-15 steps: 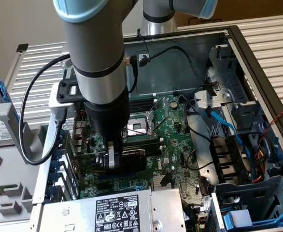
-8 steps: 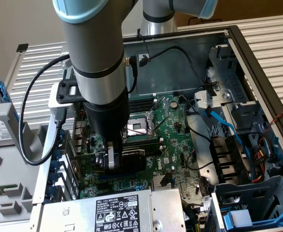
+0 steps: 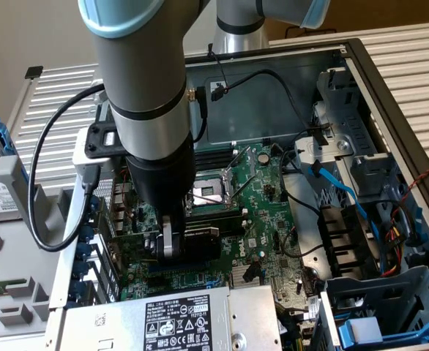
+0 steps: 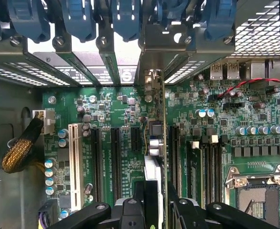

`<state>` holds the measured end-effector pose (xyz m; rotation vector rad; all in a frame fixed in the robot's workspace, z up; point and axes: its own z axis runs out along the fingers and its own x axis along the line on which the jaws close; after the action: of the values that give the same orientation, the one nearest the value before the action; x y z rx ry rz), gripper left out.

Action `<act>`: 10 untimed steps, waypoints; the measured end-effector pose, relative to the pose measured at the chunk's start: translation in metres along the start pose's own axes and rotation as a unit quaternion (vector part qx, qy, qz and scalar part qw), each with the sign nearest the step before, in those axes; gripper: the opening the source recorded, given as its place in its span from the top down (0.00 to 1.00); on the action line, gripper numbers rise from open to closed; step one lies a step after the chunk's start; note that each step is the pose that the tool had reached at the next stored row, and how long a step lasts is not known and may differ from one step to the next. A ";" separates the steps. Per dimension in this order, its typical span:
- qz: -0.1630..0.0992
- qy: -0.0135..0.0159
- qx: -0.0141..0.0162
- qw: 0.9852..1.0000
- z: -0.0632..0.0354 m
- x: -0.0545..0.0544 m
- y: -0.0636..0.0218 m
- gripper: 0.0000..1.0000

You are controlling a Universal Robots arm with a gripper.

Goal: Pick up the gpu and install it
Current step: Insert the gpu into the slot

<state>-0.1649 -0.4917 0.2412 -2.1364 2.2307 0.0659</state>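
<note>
Green motherboard fills the floor of the open case, tight all round: blue slot latches and silver rear brackets crowd one edge, the grey case wall runs along the exterior view's right, and the power supply sits close below my arm. Free room is mostly straight up out of the case. White slot and the black slots beside it stand empty, and the CPU socket sits off to the side. My gripper is low over the board, fingers part-closed and pinching the gpu by its sides. Card stands on edge between them: in the wrist view I see it as a thin green board edge running up to its silver end bracket at the rear openings. In the exterior view it shows as a black block under my wrist, just beside the socket. Can't tell if it is seated in a slot.
</note>
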 end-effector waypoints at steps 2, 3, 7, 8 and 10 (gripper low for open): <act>0.000 0.000 0.000 1.000 0.0001 0.000 0.0000 0.72; 0.000 0.000 0.000 1.000 0.0001 0.000 0.0001 0.72; 0.000 0.000 0.000 1.000 0.0002 0.000 0.0000 0.72; 0.000 0.000 0.000 1.000 0.0001 0.000 0.0000 0.72; 0.000 0.000 0.000 1.000 0.0001 0.000 0.0001 0.72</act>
<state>-0.1649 -0.4915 0.2411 -2.1361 2.2309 0.0659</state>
